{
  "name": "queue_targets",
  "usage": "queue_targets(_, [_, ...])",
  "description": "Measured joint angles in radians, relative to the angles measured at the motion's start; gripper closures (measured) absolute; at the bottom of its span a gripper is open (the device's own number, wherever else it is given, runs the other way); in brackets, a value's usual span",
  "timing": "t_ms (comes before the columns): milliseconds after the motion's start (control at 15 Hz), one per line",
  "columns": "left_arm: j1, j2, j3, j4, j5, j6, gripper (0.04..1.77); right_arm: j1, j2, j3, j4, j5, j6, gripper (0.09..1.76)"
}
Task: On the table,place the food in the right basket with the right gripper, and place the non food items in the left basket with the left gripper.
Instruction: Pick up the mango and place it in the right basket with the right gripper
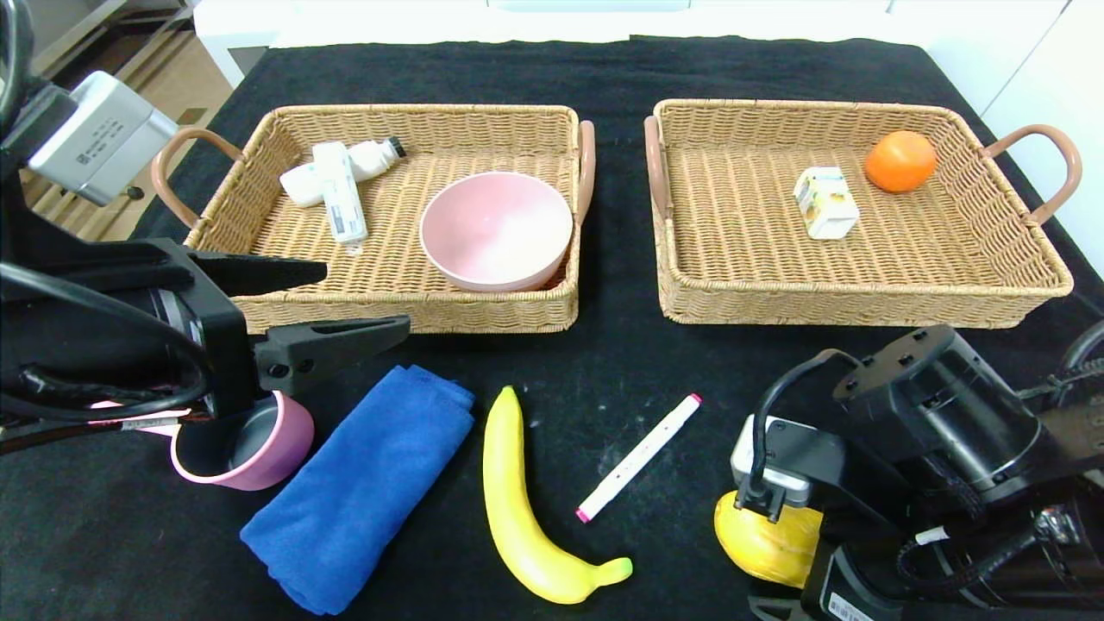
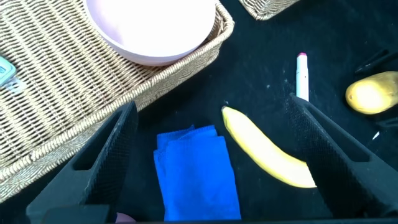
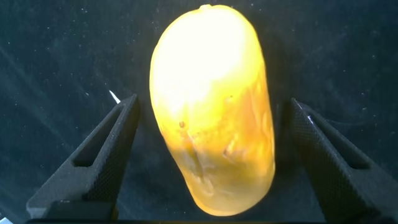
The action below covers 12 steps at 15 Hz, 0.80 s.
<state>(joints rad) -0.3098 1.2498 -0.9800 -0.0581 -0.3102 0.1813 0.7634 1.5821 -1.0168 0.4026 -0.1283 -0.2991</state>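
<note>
- Mango [image 3: 211, 112] on the black table [image 1: 604, 362] at about 5 o'clock in the head view, long axis running between the right gripper's [image 3: 211, 162] two fingers, neither finger touching it.
- Right gripper low over the mango, fingers spread wide on either side; arm folded in from 4 o'clock, wrist pointing down.
- Left gripper [image 1: 345, 302] at 9 o'clock, level above the near rim of the left basket [image 1: 259, 129], fingers apart, nothing between them.
- One banana [image 1: 526, 509], long axis roughly 12 to 5 o'clock, green tip toward 4 o'clock.
- One marker [image 1: 638, 457], pink cap pointing to about 1 o'clock.
- One folded blue cloth [image 1: 362, 492], lying 1 to 7 o'clock.
- One pink cup [image 1: 250, 448] partly under the left gripper, standing upright.
- Left basket: one pink bowl [image 1: 496, 228], two white tubes or bottles [image 1: 336, 185] crossed.
- Right basket [image 1: 862, 285]: one orange [image 1: 900, 160], one small carton [image 1: 825, 203].
</note>
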Motion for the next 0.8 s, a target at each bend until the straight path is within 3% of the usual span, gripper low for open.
queue_targets(67, [0.0,0.0,0.0,0.0,0.0,0.0,0.09,0.0,0.002,0.0,0.0,0.0,0.0,0.17])
queue_targets(267, [0.0,0.0,0.0,-0.001,0.0,0.0,0.09,0.0,0.006,0.001,0.0,0.0,0.002,0.68])
queue_targets(333, [0.0,0.0,0.0,-0.001,0.0,0.0,0.09,0.0,0.006,0.001,0.0,0.0,0.001,0.77])
queue_targets(800, [0.0,-0.001,0.0,-0.001,0.0,0.0,0.09,0.0,0.006,0.0,0.0,0.001,-0.002,0.86])
